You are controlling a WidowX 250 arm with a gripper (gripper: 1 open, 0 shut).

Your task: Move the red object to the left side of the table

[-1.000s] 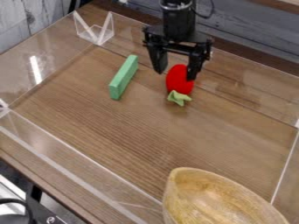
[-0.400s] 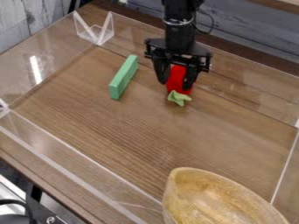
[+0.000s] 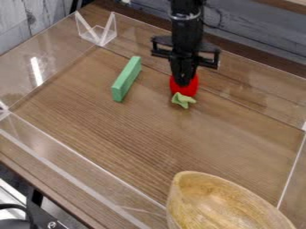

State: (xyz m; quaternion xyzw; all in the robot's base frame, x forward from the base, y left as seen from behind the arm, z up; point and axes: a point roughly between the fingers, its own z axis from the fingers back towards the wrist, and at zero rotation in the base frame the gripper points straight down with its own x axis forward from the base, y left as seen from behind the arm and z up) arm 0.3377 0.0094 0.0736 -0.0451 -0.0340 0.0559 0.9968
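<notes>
Strawberry-shaped red object (image 3: 187,88) sits on the table (image 3: 143,134) toward the far side, near the green block (image 3: 125,78), your gripper (image 3: 182,80) pinched closed just above it, not holding it; next you open, grasp it, lift clear and carry left over the block.

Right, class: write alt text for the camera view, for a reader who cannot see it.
A black gripper pointing straight down is shut just above the red object, a strawberry toy, on the table. A green block lies to its left in the picture; a wooden bowl sits at the bottom right.
</notes>
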